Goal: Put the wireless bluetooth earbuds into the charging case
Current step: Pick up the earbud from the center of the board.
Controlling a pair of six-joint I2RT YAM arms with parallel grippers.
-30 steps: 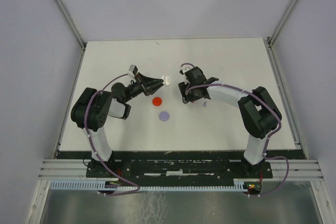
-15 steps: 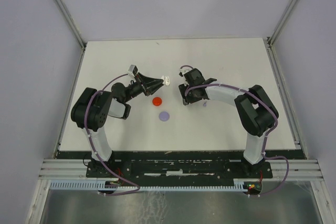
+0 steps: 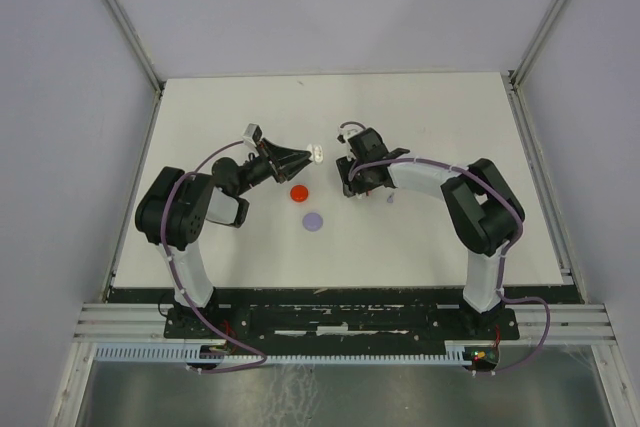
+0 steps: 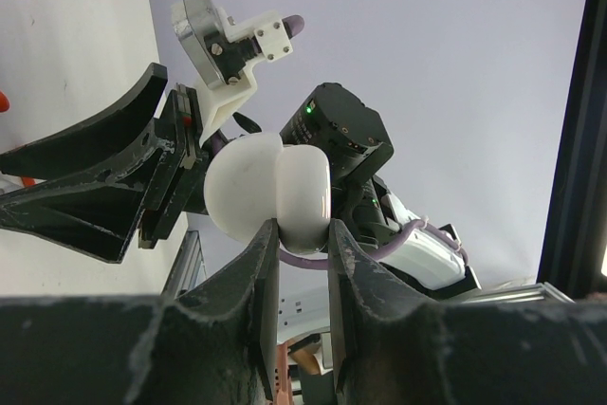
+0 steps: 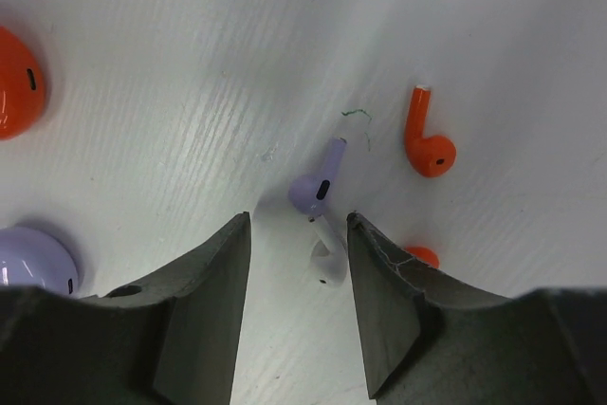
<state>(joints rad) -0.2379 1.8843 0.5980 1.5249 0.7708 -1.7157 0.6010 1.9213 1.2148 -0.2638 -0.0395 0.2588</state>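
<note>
My left gripper (image 4: 299,230) is shut on a white charging case (image 4: 268,187), held above the table (image 3: 316,153). The case shows two rounded halves. My right gripper (image 5: 298,225) stands open, low over the table (image 3: 350,183). A white earbud (image 5: 325,251) lies between its fingers, close to the right one. A pale purple earbud (image 5: 317,184) lies just beyond the fingertips, touching the white one. Two orange-red earbuds (image 5: 425,139) (image 5: 420,256) lie to the right, the nearer one partly hidden by the finger.
A red round disc (image 3: 298,192) and a pale purple round disc (image 3: 314,220) lie on the white table between the arms; both also show at the left of the right wrist view, the red disc (image 5: 14,82) and the purple disc (image 5: 33,258). Grey walls enclose the table.
My right gripper has shifted slightly left and its jaws have narrowed a little around the white earbud. The left arm holds the white case still.
</note>
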